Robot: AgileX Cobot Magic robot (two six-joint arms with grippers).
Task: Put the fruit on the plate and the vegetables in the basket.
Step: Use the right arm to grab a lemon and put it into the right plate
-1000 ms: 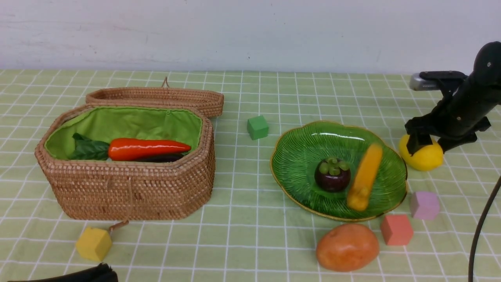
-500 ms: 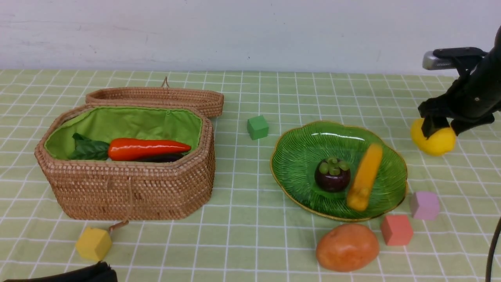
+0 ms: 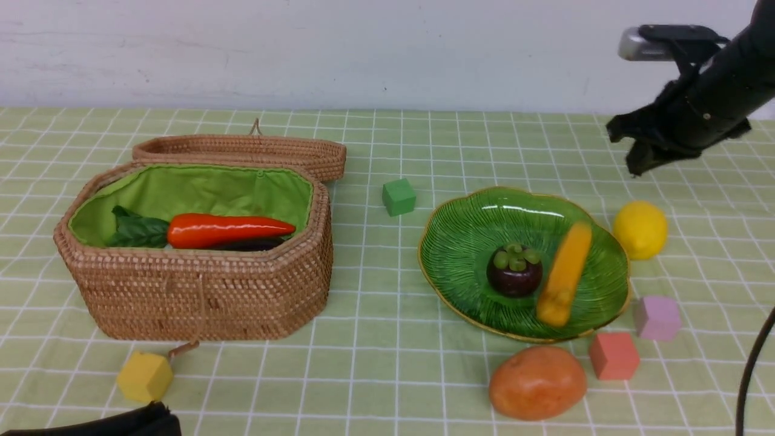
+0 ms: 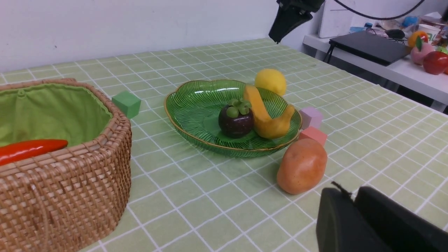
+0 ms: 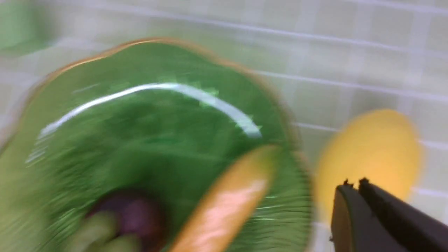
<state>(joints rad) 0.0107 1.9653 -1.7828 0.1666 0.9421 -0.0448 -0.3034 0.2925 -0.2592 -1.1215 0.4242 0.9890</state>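
Note:
The lemon (image 3: pixel 640 229) lies on the cloth just right of the green plate (image 3: pixel 466 242), free of any grip. My right gripper (image 3: pixel 634 166) hangs well above it, shut and empty; in the blurred right wrist view its fingertips (image 5: pixel 354 183) meet over the lemon (image 5: pixel 371 150). The banana (image 3: pixel 564 272) and the mangosteen (image 3: pixel 514 269) rest on the plate. The red pepper and the eggplant (image 3: pixel 251 245) lie in the basket (image 3: pixel 200 297). The potato (image 3: pixel 537 382) sits on the cloth in front of the plate. My left gripper (image 4: pixel 350 194) is shut and empty, well above the table at the front left.
Small cubes stand on the cloth: green (image 3: pixel 398 197) behind the plate, red (image 3: pixel 613 355) and pink (image 3: pixel 657 317) at its front right, yellow (image 3: pixel 144 376) before the basket. The basket's lid (image 3: pixel 242 151) lies open behind it. A side desk (image 4: pixel 385 66) stands beyond the table's edge.
The right gripper had the lemon between its fingers and raised it a little; now the lemon lies on the cloth beside the plate, and the gripper has shut empty and risen.

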